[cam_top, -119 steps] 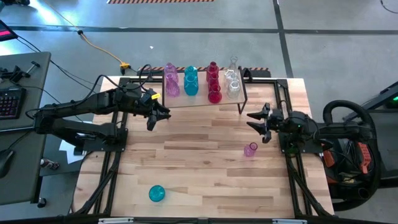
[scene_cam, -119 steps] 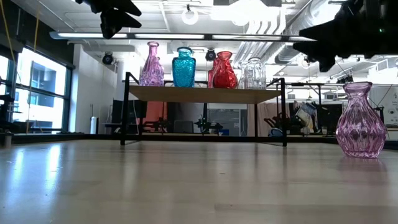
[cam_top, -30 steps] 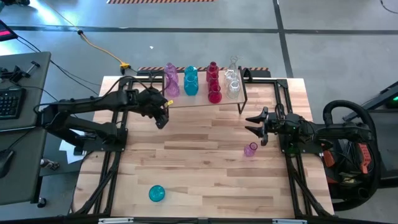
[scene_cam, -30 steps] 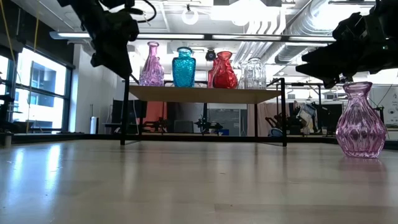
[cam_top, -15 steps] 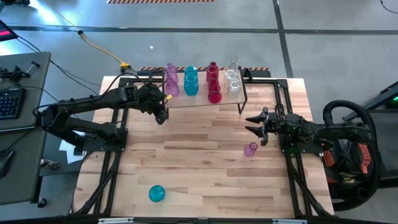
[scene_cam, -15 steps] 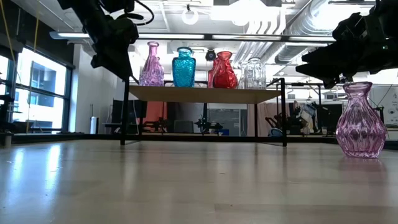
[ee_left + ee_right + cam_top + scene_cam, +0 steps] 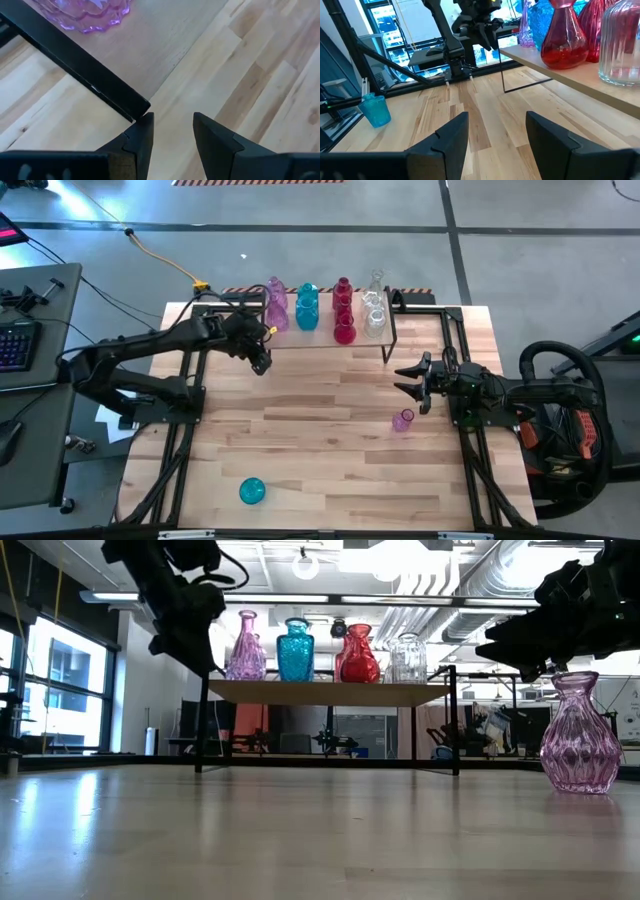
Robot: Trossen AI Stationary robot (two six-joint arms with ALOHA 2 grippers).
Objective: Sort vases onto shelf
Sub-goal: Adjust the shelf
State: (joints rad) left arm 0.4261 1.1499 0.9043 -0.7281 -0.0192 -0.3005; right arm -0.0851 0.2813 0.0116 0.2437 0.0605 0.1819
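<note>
Shelf (image 7: 330, 340) at twelve o'clock carries most vases (image 7: 307, 308) already. Left on the table: pink vase (image 7: 402, 420) at four o'clock, teal vase (image 7: 251, 491) at seven. My left claw (image 7: 170, 131) and right claw (image 7: 496, 131) gape, empty.

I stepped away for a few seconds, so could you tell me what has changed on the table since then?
The left hand, open and empty, moved toward the shelf and now hangs at its left front corner. The right hand shifted slightly nearer the pink vase. Every vase stayed put.
</note>
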